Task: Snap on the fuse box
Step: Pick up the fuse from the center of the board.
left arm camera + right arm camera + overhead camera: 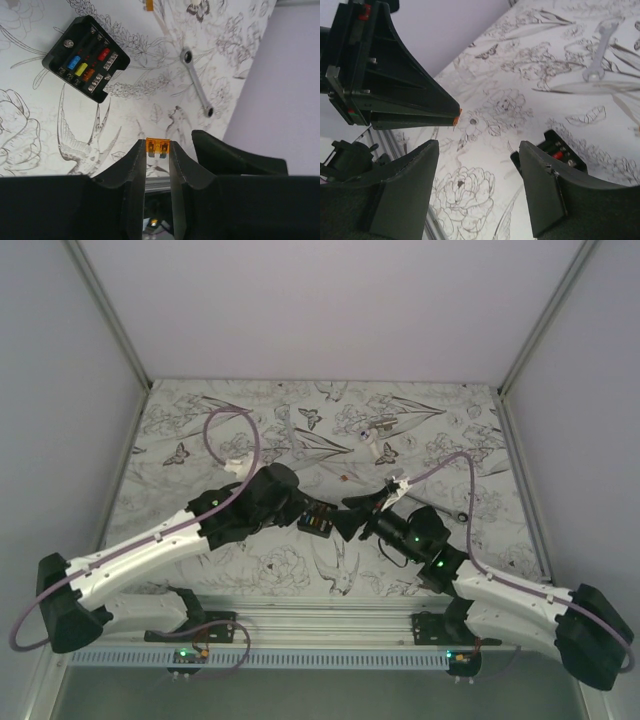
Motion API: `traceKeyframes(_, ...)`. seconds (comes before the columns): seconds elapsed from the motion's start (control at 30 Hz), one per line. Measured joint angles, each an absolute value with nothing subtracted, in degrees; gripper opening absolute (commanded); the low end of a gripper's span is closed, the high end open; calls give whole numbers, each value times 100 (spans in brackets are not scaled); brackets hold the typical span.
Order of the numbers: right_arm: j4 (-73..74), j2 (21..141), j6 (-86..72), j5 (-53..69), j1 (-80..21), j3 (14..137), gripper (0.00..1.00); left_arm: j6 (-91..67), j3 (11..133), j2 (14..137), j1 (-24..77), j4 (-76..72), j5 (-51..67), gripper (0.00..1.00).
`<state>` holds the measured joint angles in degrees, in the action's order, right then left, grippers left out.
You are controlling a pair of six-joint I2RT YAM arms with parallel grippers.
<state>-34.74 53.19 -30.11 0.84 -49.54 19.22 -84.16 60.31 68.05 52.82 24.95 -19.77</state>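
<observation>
The fuse box [316, 519] sits on the desk [190, 425], by the middle of the near edge. The left gripper [157, 150] pinches an orange fuse [157, 146]. The right gripper [479, 147] is spread wide, holding nothing. A silver wrench [196, 82] lies near.

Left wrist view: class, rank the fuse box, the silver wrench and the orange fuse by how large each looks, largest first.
1. fuse box
2. silver wrench, long but thin
3. orange fuse, smallest, though nearest the camera

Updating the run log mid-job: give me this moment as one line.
left gripper: shut on orange fuse | right gripper: open, empty, near fuse box | fuse box: face up, not held
</observation>
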Motion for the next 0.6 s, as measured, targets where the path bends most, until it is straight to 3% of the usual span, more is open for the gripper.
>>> traceKeyframes(0.6, -5249, 6654, -2781, -373, -5570, 2209, 48, -9386, 5988, 6519, 5282, 2554, -2198, 0)
